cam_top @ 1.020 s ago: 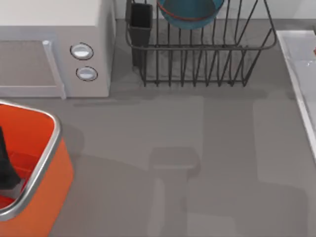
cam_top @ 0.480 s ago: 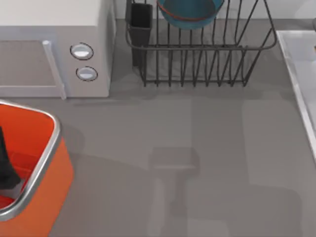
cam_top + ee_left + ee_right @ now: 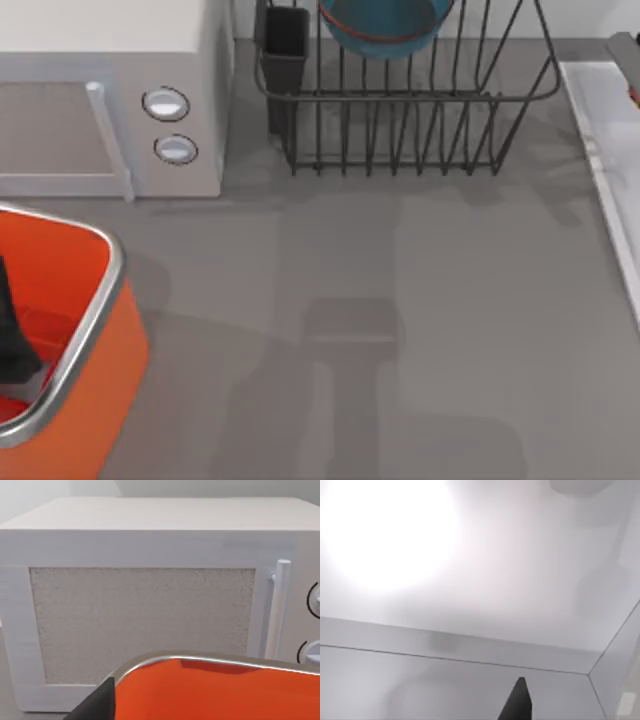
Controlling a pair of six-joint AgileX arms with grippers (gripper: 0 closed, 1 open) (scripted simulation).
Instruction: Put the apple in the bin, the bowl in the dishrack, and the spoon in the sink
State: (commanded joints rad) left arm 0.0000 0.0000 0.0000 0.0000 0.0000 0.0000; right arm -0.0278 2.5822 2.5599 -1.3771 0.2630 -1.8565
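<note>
Grey table (image 3: 420,300), bowl (image 3: 385,25) cut off in dishrack (image 3: 400,120), bin (image 3: 60,330) partly cropped

Grey table (image 3: 420,300); white microwave (image 3: 110,60) at back left.

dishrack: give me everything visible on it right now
The dishrack is a dark wire frame of thin upright bars under a rounded rim rail, standing on the grey table at the back, right of the white microwave and left of the sink. A black rectangular cutlery cup sits at its left corner. The blue-teal bowl with its reddish-brown edge rests inside it.
</note>
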